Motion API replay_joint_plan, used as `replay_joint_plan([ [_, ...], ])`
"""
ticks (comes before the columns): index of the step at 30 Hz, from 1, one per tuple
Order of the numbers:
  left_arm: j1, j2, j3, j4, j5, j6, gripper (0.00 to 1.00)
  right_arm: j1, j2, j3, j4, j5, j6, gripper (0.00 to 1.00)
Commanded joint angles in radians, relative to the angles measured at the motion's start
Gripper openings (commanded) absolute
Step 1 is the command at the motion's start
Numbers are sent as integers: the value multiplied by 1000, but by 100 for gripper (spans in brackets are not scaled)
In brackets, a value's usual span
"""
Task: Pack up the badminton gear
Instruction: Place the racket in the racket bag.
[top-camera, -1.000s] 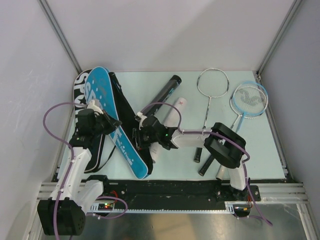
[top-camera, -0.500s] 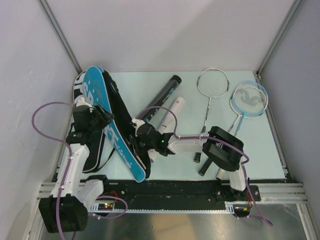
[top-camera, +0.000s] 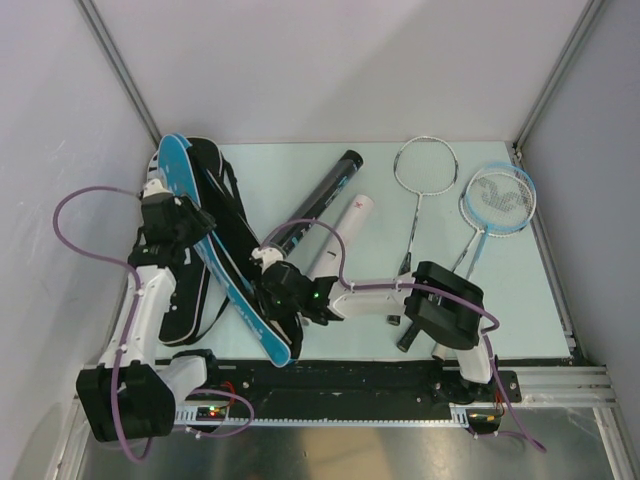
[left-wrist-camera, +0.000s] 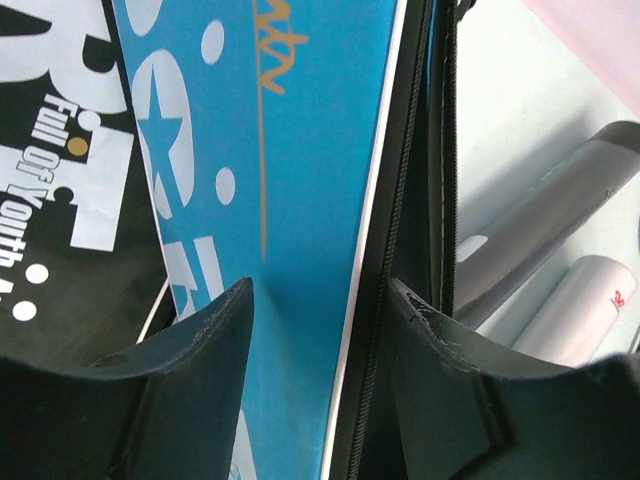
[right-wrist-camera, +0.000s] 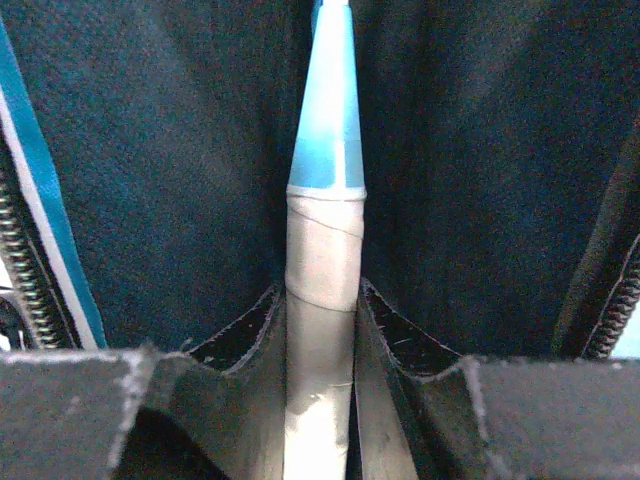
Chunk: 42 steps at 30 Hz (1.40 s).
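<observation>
Left side of table (top-camera: 530, 300). Left gripper (left-wrist-camera: 320, 300) hung over the blue cover (left-wrist-camera: 290, 130), jaws apart, both fingers (left-wrist-camera: 205, 370) clear of the fabric; the cover's white-piped edge and zipper ran between them. Nothing was held there. Beside the blue panel lay the black cover (left-wrist-camera: 60, 210), white lettering up.

From overhead the blue cover ran diagonally from the far-left corner toward the near edge, propped over the black one (which of the two the open flap belonged to could not be told).

Right gripper (right-wrist-camera: 320, 297) reached across to the lower part of the covers. Its jaws were closed on a racket handle (right-wrist-camera: 322, 250), pale wrapped grip with a blue cone above it, pointing into dark fabric lining with zipper teeth showing on both sides.

Rest of the gear lay loose on the table: black tube (top-camera: 330, 185) and white tube (top-camera: 345, 222) side by side near the middle, silver racket (top-camera: 414, 222) to their right, blue racket (top-camera: 497, 199) just beside it near the right edge.
</observation>
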Motion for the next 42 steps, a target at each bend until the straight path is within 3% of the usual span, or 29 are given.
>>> replay_joint_plan([
  [1,9,-18,-41,3,10,34,57,8,-15,71,35,76,-29,0],
  [5,9,-27,-80,3,21,46,52,10,-9,85,31,84,-16,0],
  [9,9,-50,-102,3,63,62,34,10,-8,106,13,88,-9,5],
  [13,9,-67,-106,3,75,96,6,7,-34,121,-21,81,3,25],
  [15,10,-71,-105,3,86,122,2,1,-73,121,-43,60,8,35],
  [20,10,-86,-112,5,99,158,0,-14,-208,112,-112,31,-8,56],
  [24,10,-90,-111,4,115,171,0,-36,-298,89,-150,18,14,64],
  [31,9,-120,-112,4,144,185,0,-92,-461,37,-325,167,185,65],
  [37,8,-174,-130,4,172,180,0,-208,-627,-6,-700,437,478,65],
  [42,8,-205,-149,5,187,177,0,-344,-748,-100,-977,523,646,63],
])
